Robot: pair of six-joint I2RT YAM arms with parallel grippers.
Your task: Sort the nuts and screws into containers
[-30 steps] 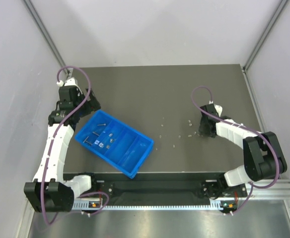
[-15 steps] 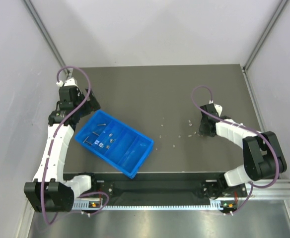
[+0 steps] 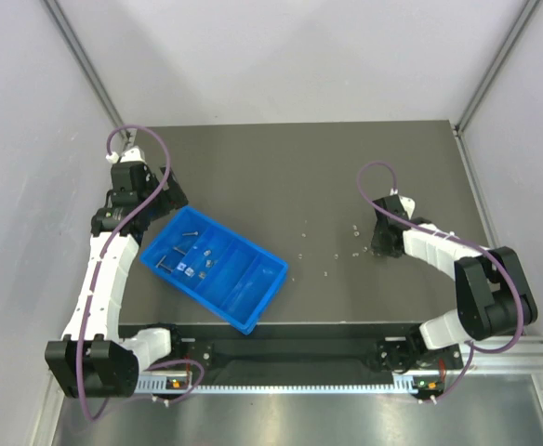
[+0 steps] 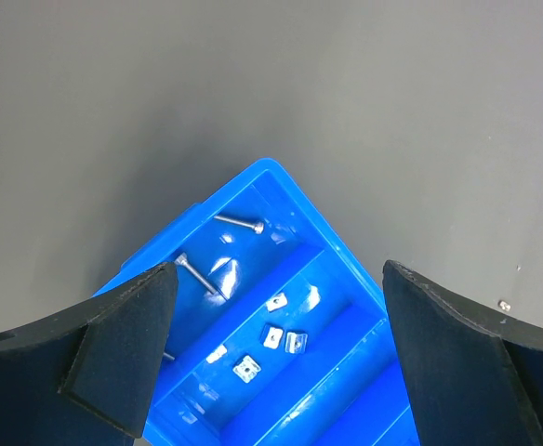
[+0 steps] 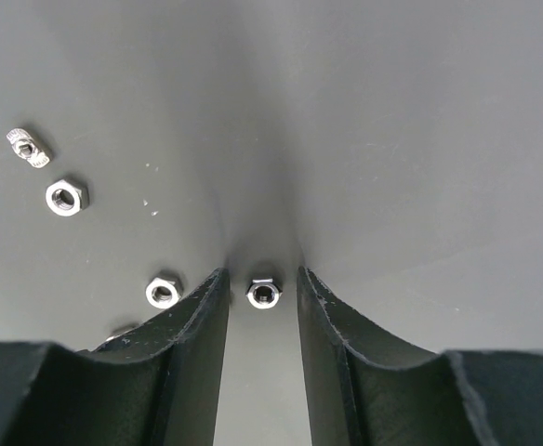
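Dark worktop [image 3: 281,167]: right tool [image 5: 262,277] straddles one hex nut [image 5: 264,294], jaws narrowed with a gap each side, lined up for a pinch. Left tool [image 4: 278,277] hangs wide apart over blue tray [image 3: 270,297], at 9 o'clock of the loose nuts [image 5: 163,291].

"Where is the tray sitting?"

"The tray [image 3: 239,239] is sitting on the left half of the table [image 3: 281,167]. It is lying close to the near edge, with one corner pointing at the far edge."

"What is lying in it?"

"The screws [image 4: 241,223] are lying in the section nearest the table's left edge. The nuts [image 4: 271,336] are lying in the next section, just beside them."

"And outside it?"

"Loose pieces [image 3: 337,253] are lying right of the tray, around the middle of the table. One loose nut [image 5: 263,294] is lying between the right gripper's [image 5: 262,273] fingers, touching neither. The left gripper [image 4: 281,269] is hanging over the tray's far corner."
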